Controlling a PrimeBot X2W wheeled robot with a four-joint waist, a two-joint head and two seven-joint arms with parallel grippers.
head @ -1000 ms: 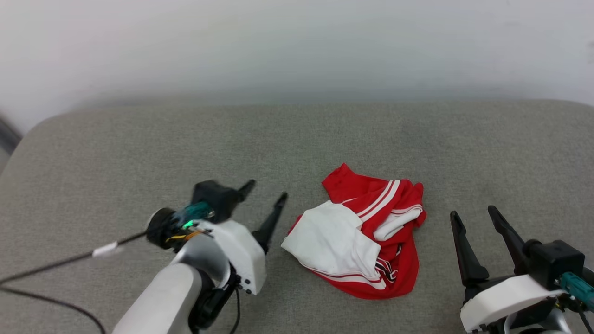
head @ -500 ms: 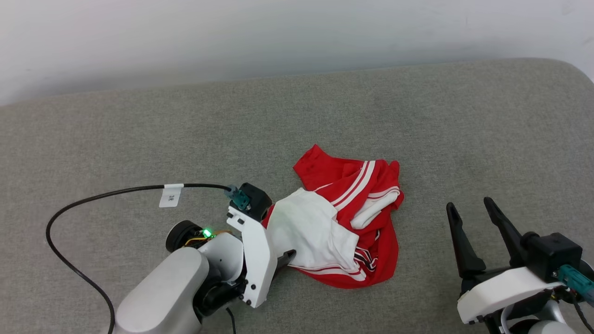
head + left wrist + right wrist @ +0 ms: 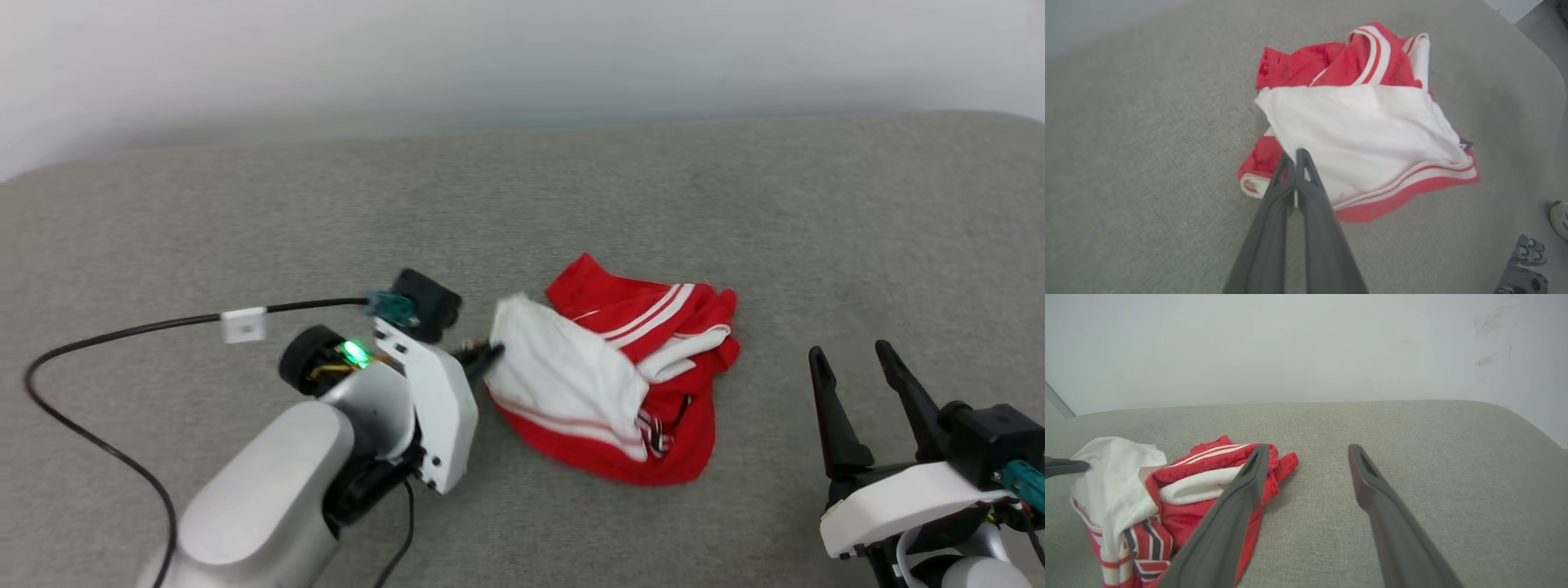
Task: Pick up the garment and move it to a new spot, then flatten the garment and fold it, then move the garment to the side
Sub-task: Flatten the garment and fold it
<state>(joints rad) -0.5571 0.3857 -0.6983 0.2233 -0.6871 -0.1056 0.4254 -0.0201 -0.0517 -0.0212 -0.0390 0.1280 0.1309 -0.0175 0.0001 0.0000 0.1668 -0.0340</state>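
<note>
Left gripper [image 3: 1295, 157] has closed: a second ago its fingers stood spread short of the shirt [image 3: 620, 384], and now they are pinched tight on the edge of the white panel on the shirt's left side. The shirt lies crumpled around the middle of the grey cushion [image 3: 735, 204], well clear of its back edge, with the pinched panel drawn up slightly. The right gripper [image 3: 851, 351] waits fully spread and empty, off the shirt's right side and not touching it. With the hold made, lifting and carrying to a new spot looks ready to begin; gripped by one edge, the rest will likely hang bunched.
</note>
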